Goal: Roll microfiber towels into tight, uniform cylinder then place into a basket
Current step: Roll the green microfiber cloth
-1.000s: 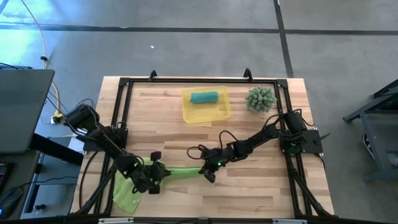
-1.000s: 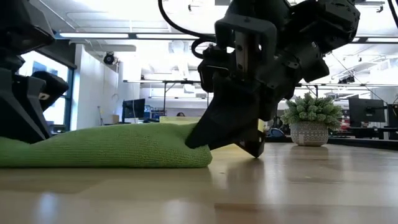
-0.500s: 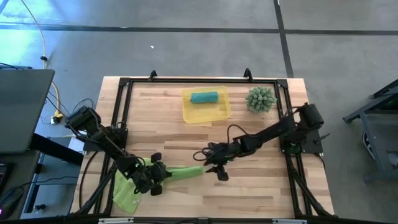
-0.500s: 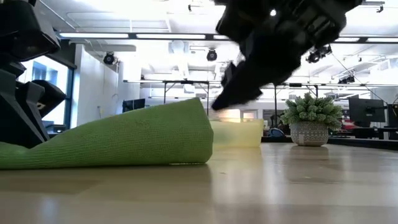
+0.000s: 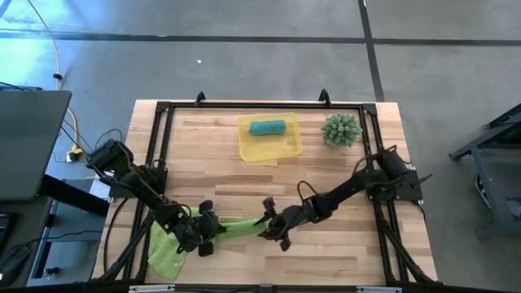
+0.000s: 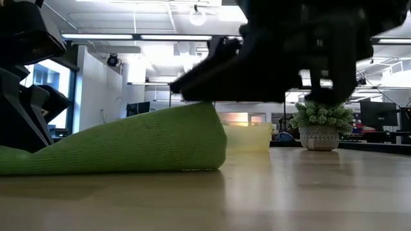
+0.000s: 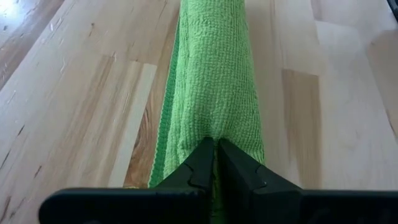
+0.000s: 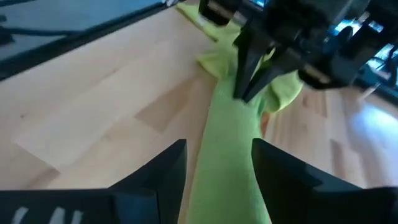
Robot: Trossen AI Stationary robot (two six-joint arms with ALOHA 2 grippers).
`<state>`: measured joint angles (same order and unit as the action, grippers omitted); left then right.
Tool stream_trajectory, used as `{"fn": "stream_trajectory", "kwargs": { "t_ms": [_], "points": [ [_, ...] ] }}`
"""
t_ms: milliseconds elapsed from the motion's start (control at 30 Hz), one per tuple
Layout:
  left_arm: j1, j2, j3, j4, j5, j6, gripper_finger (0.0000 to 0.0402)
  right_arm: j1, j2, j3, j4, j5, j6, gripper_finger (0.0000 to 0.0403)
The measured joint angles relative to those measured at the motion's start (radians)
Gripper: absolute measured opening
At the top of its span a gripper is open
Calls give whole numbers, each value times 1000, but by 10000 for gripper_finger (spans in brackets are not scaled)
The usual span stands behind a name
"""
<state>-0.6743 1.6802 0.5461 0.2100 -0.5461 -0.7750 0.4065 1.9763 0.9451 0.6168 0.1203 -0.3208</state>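
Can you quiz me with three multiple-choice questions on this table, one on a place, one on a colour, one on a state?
1. Where does the spiky green ball-shaped plant stand?
A. inside the tray
B. on the wood beside the tray
C. on the long green cloth

2. What colour is the rolled towel in the shallow translucent yellow plastic tray?
A. teal
B. red
C. white

3. How is the left tool set?
A. wide open, holding nothing
B. out of sight
C. shut on the long lime-green microfiber cloth

Key: 1 B, the high view shows it apart from the tray. 2 A, it looks blue-green from above. 3 C, the left wrist view shows the fingers pinching the cloth partway along.
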Motion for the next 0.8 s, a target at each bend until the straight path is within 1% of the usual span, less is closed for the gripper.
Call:
{"fn": "stream_trajectory", "kwargs": {
  "t_ms": [100,200,367,500,667,800],
  "points": [
    [0,0,0,0,0,0,15,0,49,22,-8,0,22,175],
    [0,0,0,1,0,0,15,0,89,60,-58,5,24,175],
    [0,0,0,5,5,-42,15,0,111,134,-233,81,28,175],
    [2,1,0,33,33,-47,15,0,111,188,-396,115,68,175],
    [16,2,-1,65,79,-123,17,-1,108,201,-473,135,207,175],
    [31,2,-1,79,99,-177,33,-11,106,201,-508,112,367,174]
  ]
}}
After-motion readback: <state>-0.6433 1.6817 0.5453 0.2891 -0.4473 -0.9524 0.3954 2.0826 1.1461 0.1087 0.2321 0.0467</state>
